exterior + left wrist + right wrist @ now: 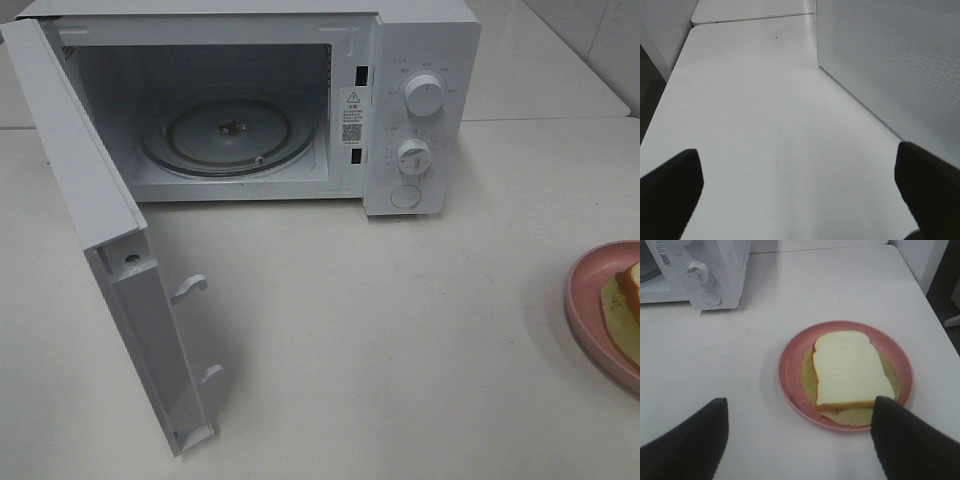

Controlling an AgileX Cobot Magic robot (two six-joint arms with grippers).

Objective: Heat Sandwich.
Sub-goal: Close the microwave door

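You are looking at a white microwave sitting on a white table, its door swinging wide open toward the table's front, so the glass turntable inside is showing bare. Two dials and a round button are sitting on the microwave's control panel. The sandwich is lying flat on a round pink plate, well apart from the microwave, off beyond its control-panel side; in the high view only the plate's edge is peeking in. White bread with a tan crust is covering a pale yellow-green filling that is spreading past it. Your right gripper is hovering near the plate with its fingers spread wide, gripping nothing. Your left gripper is standing just beside the microwave's open door, spread equally wide and empty above bare table.
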